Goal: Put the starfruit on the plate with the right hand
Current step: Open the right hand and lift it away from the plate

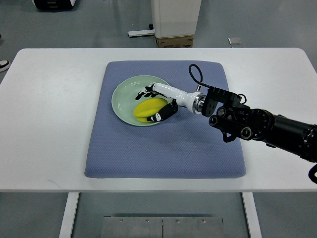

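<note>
A yellow starfruit [147,109] lies in a pale green plate [124,94] on a blue mat [163,144]. My right hand [154,103] reaches in from the right over the plate. Its fingers [144,93] are spread open around the starfruit, with the thumb [162,115] on the near side. The fruit rests on the plate's right half. The left arm does not show.
The mat lies in the middle of a white table [44,124]. The black right forearm [257,124] crosses the mat's right edge. A white pedestal and a cardboard box [174,25] stand on the floor behind the table.
</note>
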{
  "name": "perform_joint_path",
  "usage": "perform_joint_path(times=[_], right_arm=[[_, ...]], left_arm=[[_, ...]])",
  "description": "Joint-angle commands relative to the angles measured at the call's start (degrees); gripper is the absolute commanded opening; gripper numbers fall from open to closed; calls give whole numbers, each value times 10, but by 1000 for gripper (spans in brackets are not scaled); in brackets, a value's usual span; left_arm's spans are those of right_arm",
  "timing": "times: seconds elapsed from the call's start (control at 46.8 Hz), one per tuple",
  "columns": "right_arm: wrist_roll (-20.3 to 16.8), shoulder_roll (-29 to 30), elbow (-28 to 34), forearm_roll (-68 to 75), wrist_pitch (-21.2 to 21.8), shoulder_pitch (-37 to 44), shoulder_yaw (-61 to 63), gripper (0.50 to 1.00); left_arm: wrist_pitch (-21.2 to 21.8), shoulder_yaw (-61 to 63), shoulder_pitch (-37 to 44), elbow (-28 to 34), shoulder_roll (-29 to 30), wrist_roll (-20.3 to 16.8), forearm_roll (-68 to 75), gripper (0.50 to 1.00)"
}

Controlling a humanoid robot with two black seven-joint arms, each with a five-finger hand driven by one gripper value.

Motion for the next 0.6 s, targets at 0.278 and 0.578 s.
perform_joint_path(times=[0.278, 0.578], right_arm=[[-27, 0, -2, 3, 3, 11, 56, 1000], [-37, -18, -3, 22, 28, 10, 151, 1000]], left_arm=[[0, 0, 0, 0, 0, 0, 0, 1000], [0, 0, 0, 0, 0, 0, 0, 1000]])
